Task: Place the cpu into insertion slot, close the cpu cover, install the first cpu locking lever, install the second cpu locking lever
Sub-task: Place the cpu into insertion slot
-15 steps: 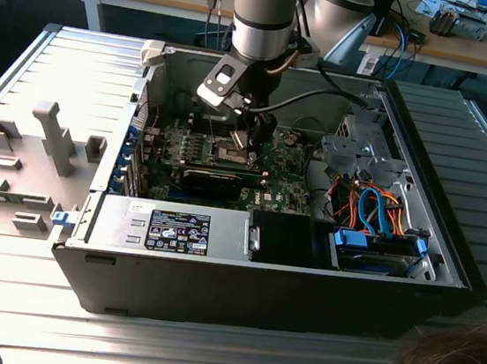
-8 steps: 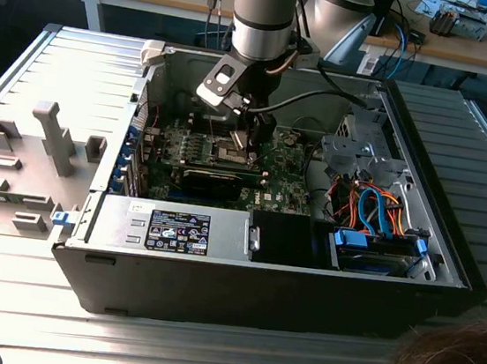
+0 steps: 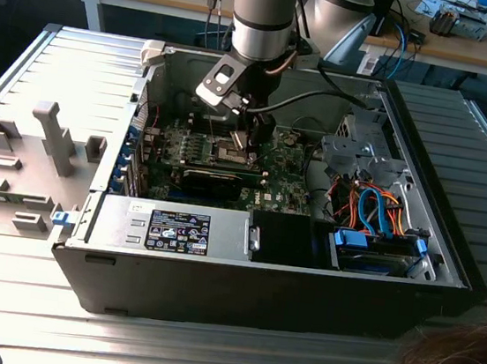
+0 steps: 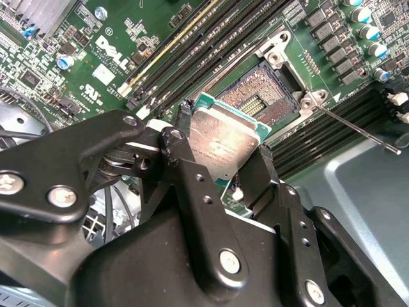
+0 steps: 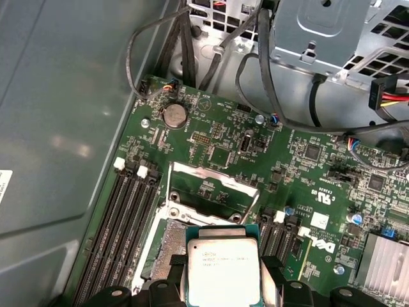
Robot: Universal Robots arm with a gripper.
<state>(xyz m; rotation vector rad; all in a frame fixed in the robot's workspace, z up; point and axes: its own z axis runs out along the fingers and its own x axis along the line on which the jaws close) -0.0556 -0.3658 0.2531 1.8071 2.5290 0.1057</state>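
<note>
Here jaws clamp printed cpu [image 4: 223, 137] over insertion slot [image 4: 263, 96].

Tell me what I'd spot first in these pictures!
The black pincer pinches the silver cpu by its edges, held over the open insertion slot on the green board. In the exterior view, the big arm reaches down into an opened computer case on a metal table.

The cpu [image 5: 222, 272] sits clamped in the gripper [image 4: 223, 153], just over the insertion slot [image 4: 265, 96]. The cpu cover [image 5: 211, 192] stands raised at 1 edge (memory slots [image 5: 121, 230] flank 2 sides).
</note>
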